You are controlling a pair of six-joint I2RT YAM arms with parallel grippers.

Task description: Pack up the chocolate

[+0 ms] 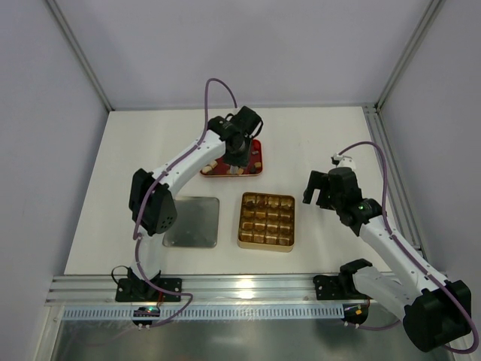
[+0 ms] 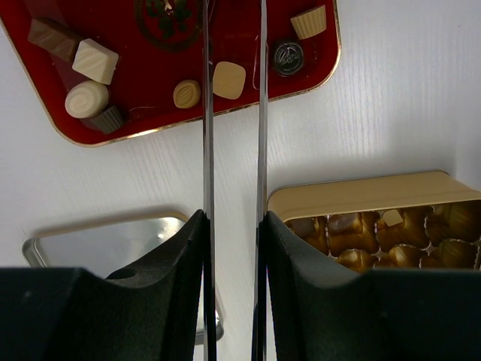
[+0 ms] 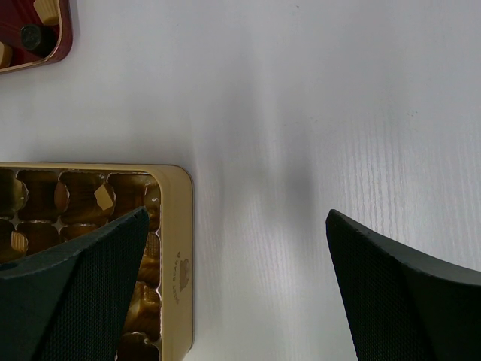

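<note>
The chocolate point(image 2: 86, 98) lay mostly loose in the red tray point(image 2: 143, 79). Among the pieces were a ridged cream cube point(image 2: 95, 60), a tan oval point(image 2: 186, 93) and a cream square point(image 2: 229, 79), all small, smooth and rounded at the edges. At least two pale pieces sat in cells of the gold tin point(image 2: 353, 197). We judged those slick, rounded shapes the likeliest trouble: a thin jaw pressing off-centre could squirt one sideways into its neighbours, and a hard squeeze could mark it. The left claw point(image 1: 240, 154) hung over the glossy tray with its long, thin metal blades a narrow gap apart and the cream square showing in that gap. The tips ran out of the wrist view, so we could not tell whether it held anything. The tin's cells looked tight and lined with crinkled gold, so we thought a piece released askew might perch on a divider. The right claw point(image 3: 237, 226) hovered wide open and empty over the white, faintly grained surface point(image 3: 338, 90) just beside the tin.
</note>
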